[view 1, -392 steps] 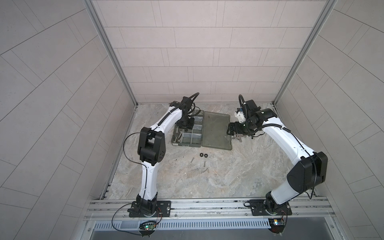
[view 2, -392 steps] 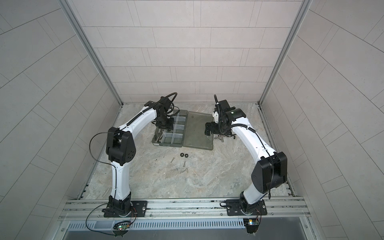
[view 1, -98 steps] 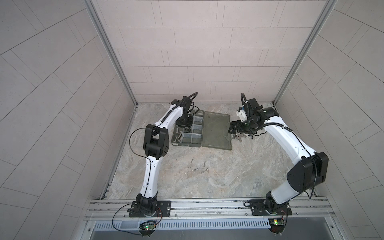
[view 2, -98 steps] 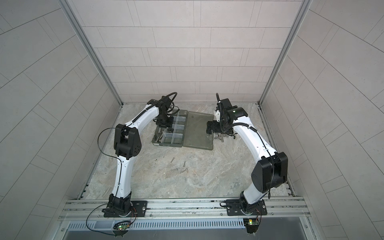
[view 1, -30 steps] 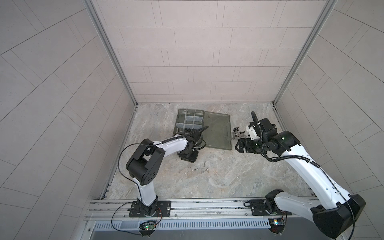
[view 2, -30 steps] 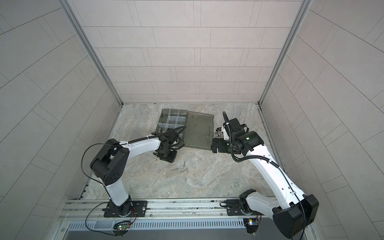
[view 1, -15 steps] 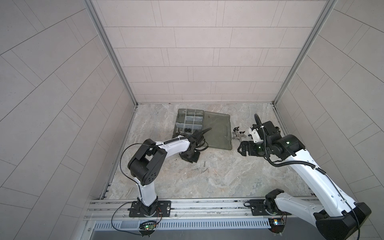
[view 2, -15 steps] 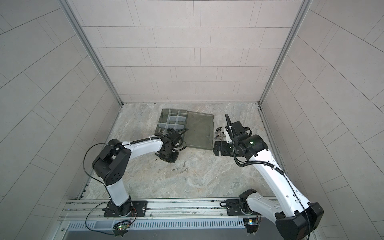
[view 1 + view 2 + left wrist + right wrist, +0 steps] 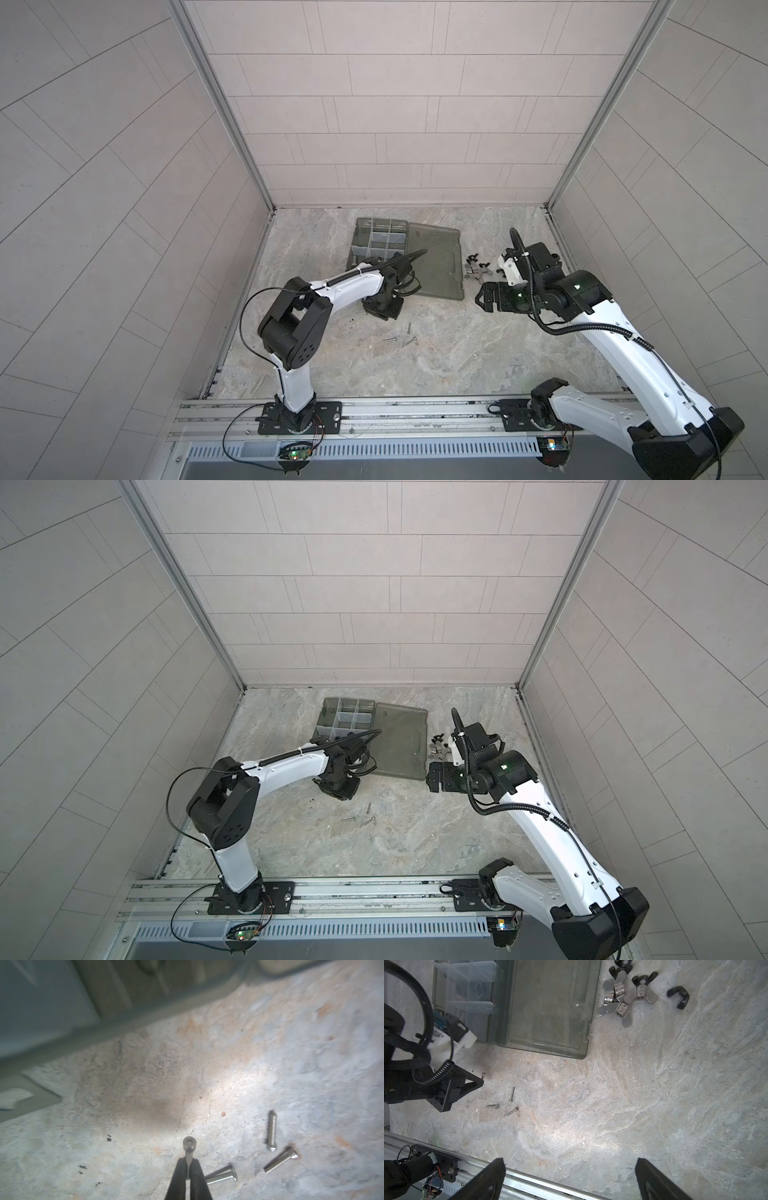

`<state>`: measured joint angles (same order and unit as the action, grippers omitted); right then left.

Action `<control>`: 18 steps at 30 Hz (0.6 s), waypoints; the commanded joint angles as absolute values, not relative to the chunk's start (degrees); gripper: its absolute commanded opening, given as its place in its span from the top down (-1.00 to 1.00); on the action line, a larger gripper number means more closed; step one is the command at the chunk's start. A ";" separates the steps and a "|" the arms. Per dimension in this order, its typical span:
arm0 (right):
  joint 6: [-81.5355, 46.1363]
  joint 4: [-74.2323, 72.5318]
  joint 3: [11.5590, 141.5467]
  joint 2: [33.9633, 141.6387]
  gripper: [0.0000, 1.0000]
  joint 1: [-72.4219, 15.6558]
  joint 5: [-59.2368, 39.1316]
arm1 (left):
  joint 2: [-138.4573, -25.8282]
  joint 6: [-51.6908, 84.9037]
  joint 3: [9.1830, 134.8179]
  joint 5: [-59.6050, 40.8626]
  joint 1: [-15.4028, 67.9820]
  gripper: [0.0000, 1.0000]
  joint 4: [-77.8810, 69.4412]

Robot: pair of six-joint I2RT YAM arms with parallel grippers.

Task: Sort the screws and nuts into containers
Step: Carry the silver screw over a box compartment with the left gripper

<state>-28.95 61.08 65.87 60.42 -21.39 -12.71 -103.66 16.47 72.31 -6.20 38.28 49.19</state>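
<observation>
Just near of the organiser case, the left gripper (image 9: 188, 1162) is clenched on a thin screw (image 9: 188, 1145). It is pinched by its shank, with the round socket head left poking past the black fingertips. Whether it is clear of the table (image 9: 457, 357) cannot be told. Three more screws (image 9: 271, 1130) are left lying loose just to its right, short, bright and threaded. Right of the flat lid (image 9: 546, 1001), a cluster of wing nuts (image 9: 620, 1008), some polished silver and some black, is still unsorted. The right gripper (image 9: 570, 1167) is held wide apart and empty, near of that cluster. The compartments (image 9: 385, 240), pale-walled within smoky translucent plastic, are seen left of the lid; their contents cannot be made out. The sorting is judged partly done at most: one screw is in hand and the rest lie untouched on mottled, stone-like ground.
</observation>
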 commanded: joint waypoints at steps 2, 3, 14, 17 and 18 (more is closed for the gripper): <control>-28.75 60.68 66.27 61.01 -0.99 -21.61 -12.82 | -100.68 14.61 78.18 -3.44 37.96 0.86 55.88; -28.66 60.65 66.55 61.31 -0.98 -21.62 -12.83 | -100.72 14.27 79.50 -3.13 37.67 0.85 56.78; -27.44 59.97 69.79 65.08 -0.99 -21.18 -14.36 | -104.24 11.55 87.18 -2.37 31.51 0.85 58.60; -27.10 59.91 70.61 66.20 -0.99 -20.93 -14.64 | -105.80 11.08 89.12 -2.83 29.47 0.85 58.47; -26.93 59.86 70.92 66.58 -0.99 -20.87 -14.65 | -106.40 10.93 89.78 -3.12 28.74 0.85 58.21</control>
<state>-27.77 59.96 69.25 65.73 -21.21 -14.39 -104.62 12.29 87.48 -3.38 30.11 56.77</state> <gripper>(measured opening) 0.993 0.077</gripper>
